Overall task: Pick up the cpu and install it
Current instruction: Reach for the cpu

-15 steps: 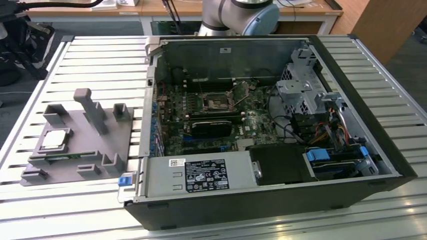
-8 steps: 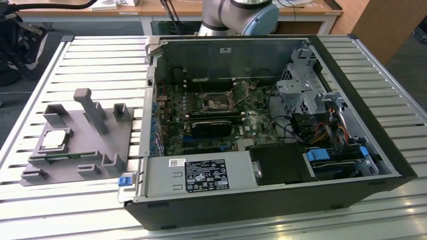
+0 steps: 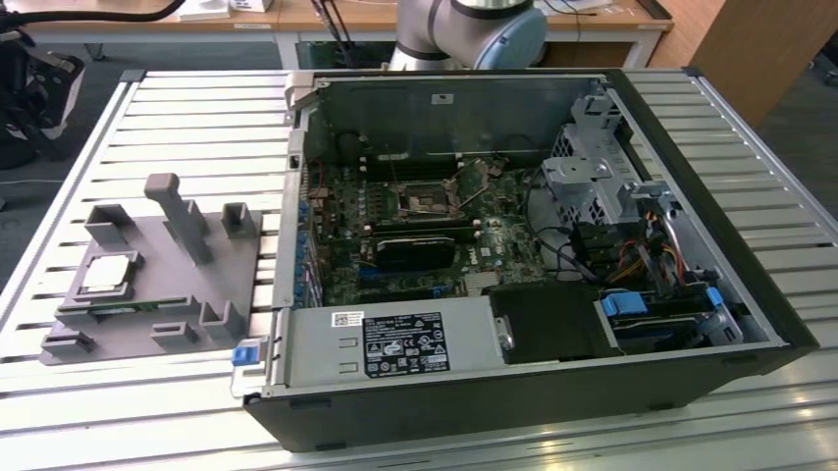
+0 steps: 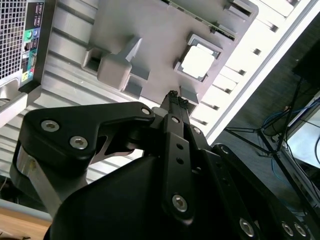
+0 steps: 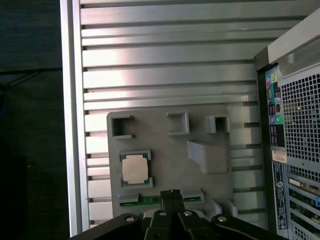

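Exterior view gives me the layout. The cpu [image 3: 105, 275] lies flat in its recess on the grey tray [image 3: 196, 285]. The tray sits on the slatted table [image 3: 196, 118], at the exterior view's left of the open case [image 3: 524, 392]. Inside the case I can see the socket [image 3: 426, 203] on the board, well apart from the tray. Nothing silvery looks seated in it, though I can't tell whether its frame is latched or lifted.

In both wrist views the gripper [image 5: 170, 192] hangs above the tray, with its fingers pressed together at the tips and pinching nothing. In the first wrist view the tips are over the tray's edge by the green memory stick [image 5: 145, 201]. That puts them near the cpu [image 5: 135, 168], but neither over it nor touching it. The second wrist view agrees: the closed tips point just beside the chip, whose pale metal top is bare and uncovered in its recess.

My read of progress is that no part of the task is done. The chip is not yet picked up, so the grasp, the carry across to the case and the seating in the socket are all left. I judge this as the approach to the pick, with the tool high above the tray and a little off the chip.
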You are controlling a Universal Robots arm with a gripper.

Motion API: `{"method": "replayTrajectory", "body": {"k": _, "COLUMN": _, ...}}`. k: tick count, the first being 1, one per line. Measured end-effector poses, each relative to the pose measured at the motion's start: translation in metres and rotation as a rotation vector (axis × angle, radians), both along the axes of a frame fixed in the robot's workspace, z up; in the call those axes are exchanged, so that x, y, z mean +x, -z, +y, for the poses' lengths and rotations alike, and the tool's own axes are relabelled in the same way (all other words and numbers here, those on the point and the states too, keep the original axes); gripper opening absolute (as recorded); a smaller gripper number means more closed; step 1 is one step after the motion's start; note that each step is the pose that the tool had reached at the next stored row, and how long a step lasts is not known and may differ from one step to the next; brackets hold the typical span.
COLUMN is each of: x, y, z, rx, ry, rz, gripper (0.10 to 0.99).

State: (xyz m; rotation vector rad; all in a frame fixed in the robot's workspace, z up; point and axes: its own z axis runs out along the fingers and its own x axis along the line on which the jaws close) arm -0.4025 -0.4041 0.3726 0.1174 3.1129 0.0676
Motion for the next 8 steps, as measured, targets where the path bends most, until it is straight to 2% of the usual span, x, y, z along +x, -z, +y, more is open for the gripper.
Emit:
{"method": "replayTrajectory", "body": {"k": 4, "x": -0.0100, "y": 0.0017, "z": -0.0002, "rx": 0.000, "ry": 0.000, "rz": 0.0001, "gripper": 0.106}}
{"method": "replayTrajectory", "body": {"k": 8, "x": -0.0157, "y": 0.0034, "z": -0.0013, "rx": 0.000, "ry": 0.000, "rz": 0.0002, "gripper": 0.106}}
